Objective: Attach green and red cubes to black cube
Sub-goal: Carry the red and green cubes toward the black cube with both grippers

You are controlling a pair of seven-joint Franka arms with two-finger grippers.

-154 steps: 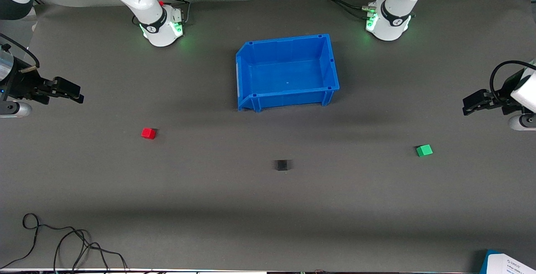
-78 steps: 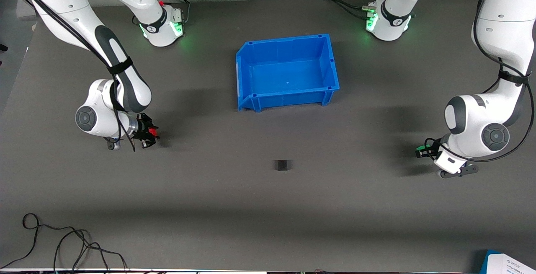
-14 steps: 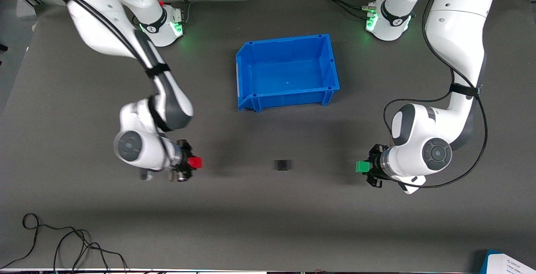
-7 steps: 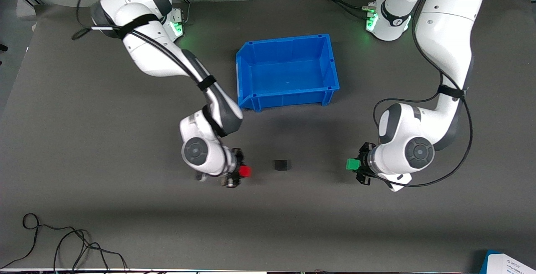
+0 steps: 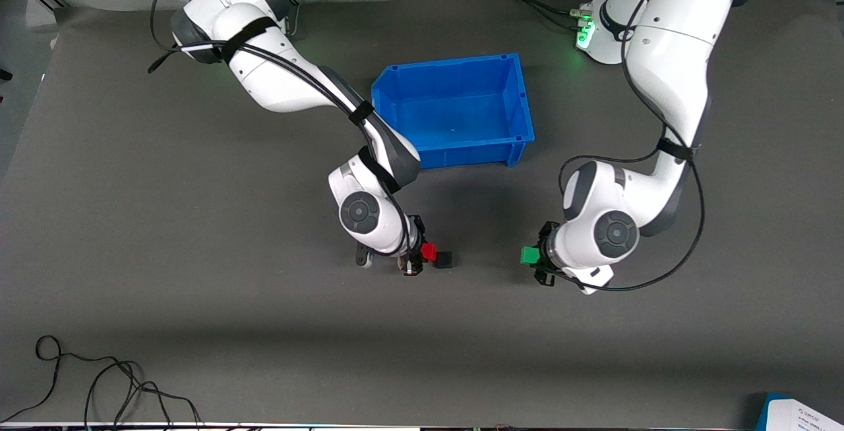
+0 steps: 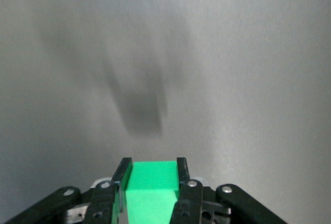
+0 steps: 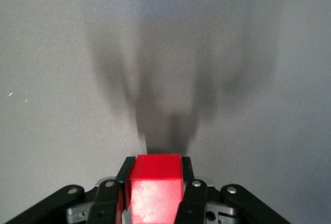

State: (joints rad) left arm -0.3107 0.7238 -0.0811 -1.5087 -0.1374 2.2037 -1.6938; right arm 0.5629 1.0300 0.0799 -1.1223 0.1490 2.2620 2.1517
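The black cube sits on the grey mat, nearer the front camera than the blue bin. My right gripper is shut on the red cube, which stands right beside the black cube on the right arm's side; whether they touch I cannot tell. In the right wrist view the red cube fills the gap between the fingers. My left gripper is shut on the green cube, well apart from the black cube on the left arm's side. The left wrist view shows the green cube clamped between both fingers.
A blue bin stands open between the two arm bases. A loose black cable lies at the mat's near corner on the right arm's end, and a white and blue card at the near corner on the left arm's end.
Both arms swung inward toward the black cube. The right gripper carried the red cube up beside it. The left gripper brought the green cube much closer.
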